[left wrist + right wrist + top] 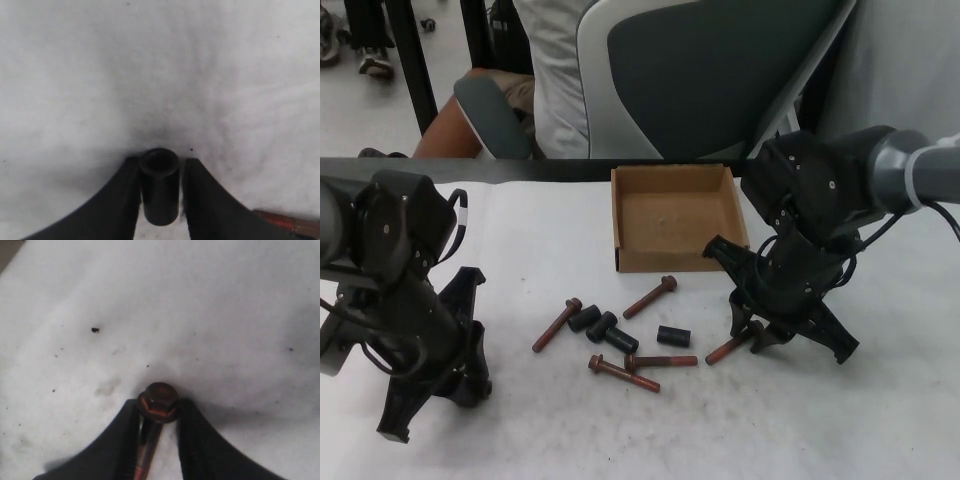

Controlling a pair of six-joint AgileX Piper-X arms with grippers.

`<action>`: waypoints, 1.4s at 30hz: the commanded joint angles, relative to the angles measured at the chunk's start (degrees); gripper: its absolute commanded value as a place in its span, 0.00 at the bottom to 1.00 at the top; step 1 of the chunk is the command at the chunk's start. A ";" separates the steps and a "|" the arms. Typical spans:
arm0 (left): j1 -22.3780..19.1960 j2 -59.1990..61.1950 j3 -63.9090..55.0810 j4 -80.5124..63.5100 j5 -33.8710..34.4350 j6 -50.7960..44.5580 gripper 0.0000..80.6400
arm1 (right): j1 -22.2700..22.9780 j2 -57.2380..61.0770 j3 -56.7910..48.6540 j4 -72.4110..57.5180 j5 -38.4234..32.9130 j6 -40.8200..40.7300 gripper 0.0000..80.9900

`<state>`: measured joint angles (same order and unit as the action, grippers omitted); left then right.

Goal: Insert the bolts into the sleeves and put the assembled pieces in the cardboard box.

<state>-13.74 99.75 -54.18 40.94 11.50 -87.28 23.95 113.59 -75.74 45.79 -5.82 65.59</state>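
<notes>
left fingers (117, 200) clamped on smooth black tubular sleeve (159, 187) | right fingers (200, 440) clamped on coppery hex-head bolt (158, 402)

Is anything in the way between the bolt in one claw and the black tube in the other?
Only loose bolts and sleeves lying flat on the bench, between the left gripper and right gripper. Nothing tall.

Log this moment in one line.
left gripper: shut on black cylindrical sleeve; right gripper: shut on reddish-brown hex-head bolt; brown cardboard box: no assemblies
</notes>
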 commanded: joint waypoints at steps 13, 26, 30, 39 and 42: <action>-0.13 0.99 1.30 -0.10 -1.19 0.29 0.37 | 2.02 1.83 0.55 0.65 -3.05 4.55 0.64; -0.13 0.99 1.30 -1.01 -1.35 0.29 0.37 | 2.41 1.99 0.55 -0.08 0.83 5.17 0.53; -0.13 0.99 1.30 -1.01 -1.41 0.29 0.37 | 2.41 1.97 0.55 -0.08 1.86 5.42 0.38; -0.13 0.99 1.30 -1.01 -1.55 0.29 0.19 | 2.41 1.97 0.55 1.35 1.62 5.42 0.00; -0.13 0.99 1.30 -1.01 -1.55 0.29 0.10 | 2.41 1.97 0.55 2.57 1.62 4.68 0.00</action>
<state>-13.74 99.65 -53.96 40.78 11.43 -87.06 25.92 113.66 -75.88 47.38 -3.61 70.79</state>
